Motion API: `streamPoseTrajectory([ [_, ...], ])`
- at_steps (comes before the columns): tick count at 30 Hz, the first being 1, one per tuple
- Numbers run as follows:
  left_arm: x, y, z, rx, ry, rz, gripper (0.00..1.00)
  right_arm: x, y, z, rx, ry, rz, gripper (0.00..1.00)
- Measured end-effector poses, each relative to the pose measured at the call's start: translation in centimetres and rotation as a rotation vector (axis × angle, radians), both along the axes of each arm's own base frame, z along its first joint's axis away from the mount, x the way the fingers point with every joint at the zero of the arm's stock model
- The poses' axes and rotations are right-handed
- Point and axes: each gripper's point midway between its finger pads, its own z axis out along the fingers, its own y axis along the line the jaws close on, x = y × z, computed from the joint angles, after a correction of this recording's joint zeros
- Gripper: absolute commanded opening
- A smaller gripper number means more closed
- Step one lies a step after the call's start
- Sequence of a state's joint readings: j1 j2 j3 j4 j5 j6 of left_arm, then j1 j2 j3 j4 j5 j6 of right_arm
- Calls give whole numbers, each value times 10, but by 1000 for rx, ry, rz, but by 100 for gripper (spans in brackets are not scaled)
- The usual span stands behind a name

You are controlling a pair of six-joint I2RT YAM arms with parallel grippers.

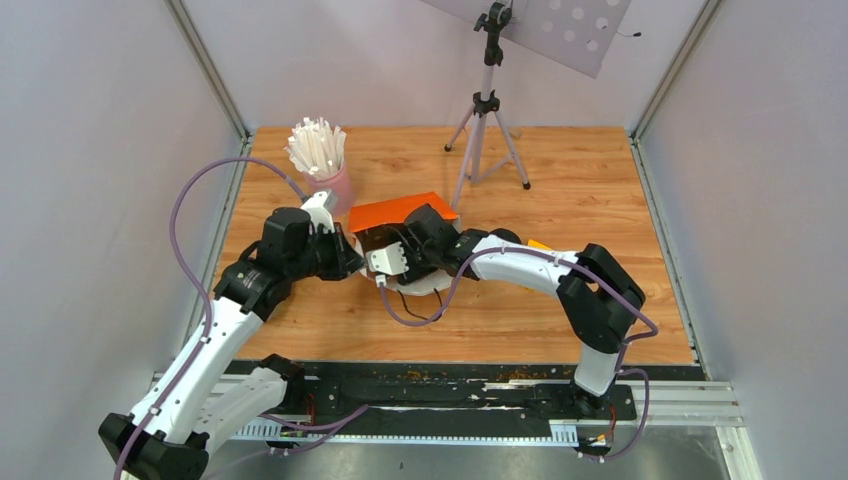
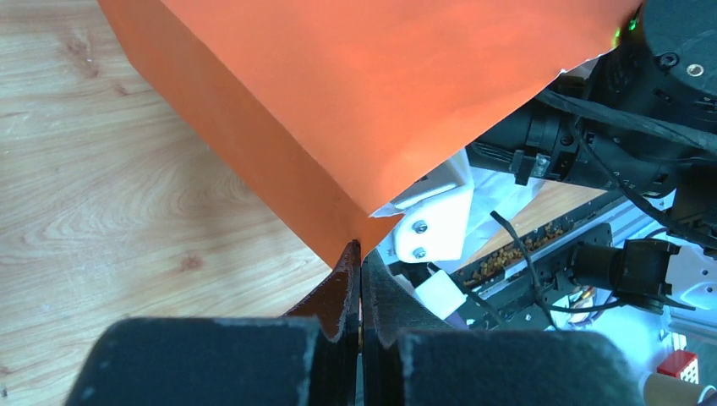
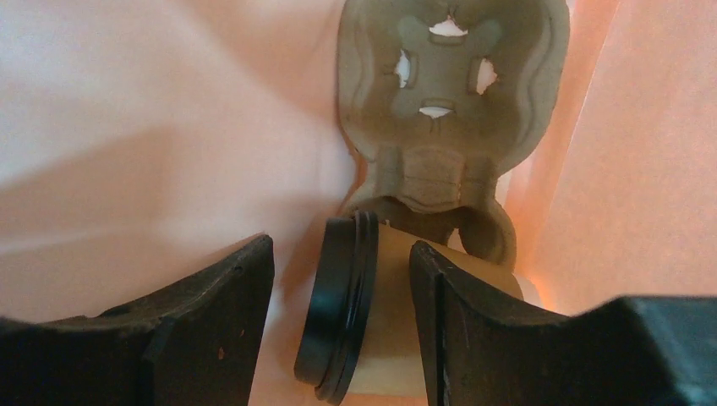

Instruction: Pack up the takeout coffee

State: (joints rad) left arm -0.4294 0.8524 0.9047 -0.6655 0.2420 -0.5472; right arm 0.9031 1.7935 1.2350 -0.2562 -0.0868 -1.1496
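Observation:
The takeout coffee (image 3: 391, 326), a kraft-brown cup with its black lid (image 3: 340, 309) on, sits inside the orange paper bag (image 1: 400, 212), against the grey-brown pulp tray (image 3: 448, 93). My right gripper (image 3: 341, 254) reaches into the bag and stands open around the cup. A gap shows between its left finger (image 3: 211, 313) and the lid, while the right finger (image 3: 473, 321) lies close along the cup wall. My left gripper (image 2: 358, 250) is shut on the bag's orange edge (image 2: 338, 222) at the mouth. In the top view the arms hide the cup.
A pink cup of white sticks (image 1: 325, 170) stands at the back left of the wooden table (image 1: 600, 180). A tripod (image 1: 487, 120) stands behind the bag. The two wrists crowd together at the bag's mouth (image 1: 378, 240). Crumbs lie along the black rail (image 1: 480, 378) at the near edge.

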Motion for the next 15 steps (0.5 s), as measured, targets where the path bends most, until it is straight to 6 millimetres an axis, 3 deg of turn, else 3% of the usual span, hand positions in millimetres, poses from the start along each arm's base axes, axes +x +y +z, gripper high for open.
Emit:
streamPoseTrajectory([
  [5,-1,0,-2,2,8,1,0,8,0,-1,-33,-46,-3,43],
  [10,-5,0,-6,-8,20,0,0,11,-2,0,-44,-64,-8,9],
  [12,-5,-1,-6,-13,22,-1,0,12,-1,0,-45,-67,-7,1],
  [15,-5,-1,-6,-16,22,1,0,12,-1,1,-38,-72,-8,0],
])
